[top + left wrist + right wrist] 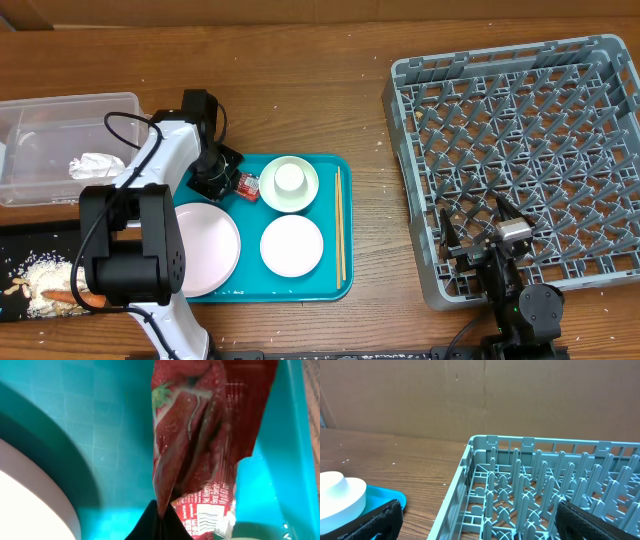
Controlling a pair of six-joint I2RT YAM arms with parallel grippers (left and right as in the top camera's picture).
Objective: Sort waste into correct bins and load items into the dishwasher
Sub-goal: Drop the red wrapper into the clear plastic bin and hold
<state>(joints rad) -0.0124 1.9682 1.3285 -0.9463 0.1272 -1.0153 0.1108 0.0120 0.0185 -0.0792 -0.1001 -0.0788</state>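
Overhead, the left hand (222,180) is down at the far left corner of the teal serving tray (330,285), which sits near the middle of the table. The small red sauce packet (247,184) is right at its tip. From the left wrist, the fingers meet in a single dark wedge, closed on the packet's lower edge, and the packet stands up across most of that view.

The hold looks thin: only a corner of slick foil is pinched. If the packet is lifted fast it could slide out and drop back onto the tray, or onto the large pale pink round plate (205,245) just nearside of it.

The clear tub (60,110), at the left edge toward the far side, already holds the crumpled white napkin (95,165). The packet hangs loose, so a low carry could catch it on the tub's rim.

The right hand (477,510) is spread wide and empty. It waits by the grey dish rack (520,130) at the right edge, well away from all this.
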